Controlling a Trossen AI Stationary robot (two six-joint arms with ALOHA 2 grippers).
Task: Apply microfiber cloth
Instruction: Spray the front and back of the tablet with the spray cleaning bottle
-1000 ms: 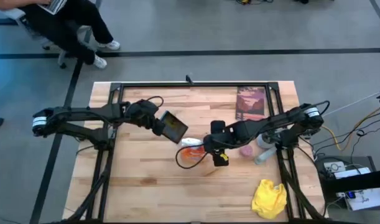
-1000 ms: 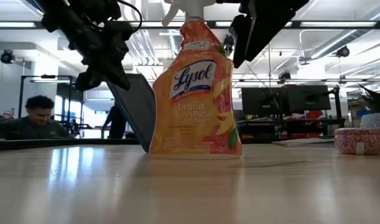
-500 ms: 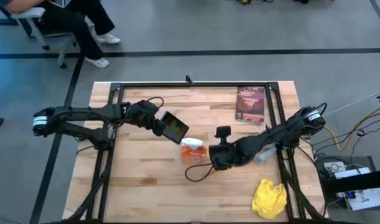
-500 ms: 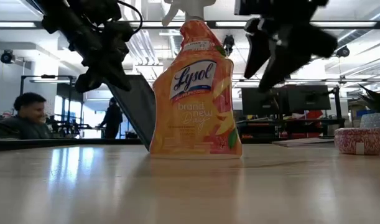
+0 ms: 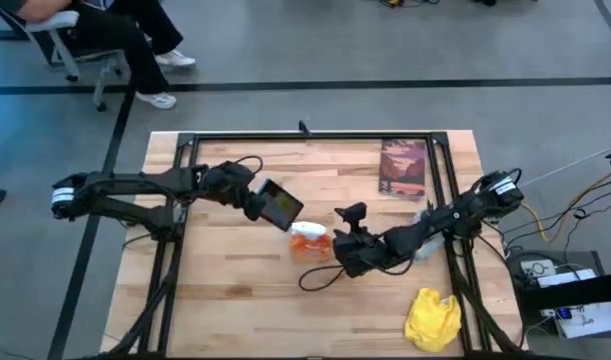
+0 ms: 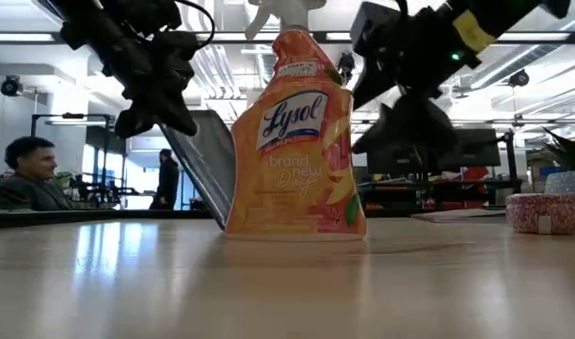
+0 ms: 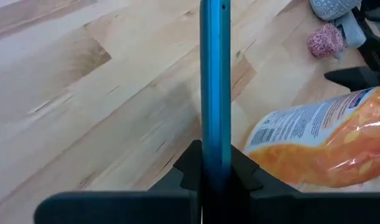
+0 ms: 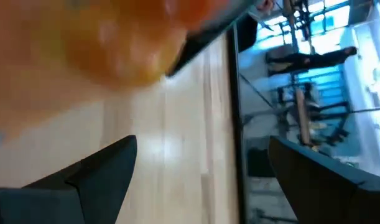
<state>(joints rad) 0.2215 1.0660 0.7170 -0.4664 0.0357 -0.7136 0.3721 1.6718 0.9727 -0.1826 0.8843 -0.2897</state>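
Note:
The yellow microfiber cloth [image 5: 432,318] lies crumpled on the table near the right front corner, touched by no gripper. My left gripper [image 5: 255,200] is shut on a black tablet [image 5: 279,204], which stands tilted left of centre. The orange spray bottle [image 5: 311,244] stands upright on its base just right of the tablet [image 6: 204,168]. My right gripper [image 8: 208,180] is open beside the bottle [image 8: 109,43], on its right, with nothing between its fingers. My left gripper pinches the tablet's edge [image 7: 214,152] between its two fingers, one on each face. The fingers slant steeply down from the table's left. The tablet is tilted, its far end toward the bottle; whether its lower corner rests on the table, I cannot tell.
A dark red book [image 5: 402,167] lies at the far right. A pink patterned jar [image 6: 543,212] and a grey object [image 5: 422,245] stand at the right, close to my right arm. The near left of the table top is bare wood.
My right gripper has stayed close beside the spray bottle, gone lower and turned about. The bottle has stayed upright in place. The tablet has kept still in my left gripper.

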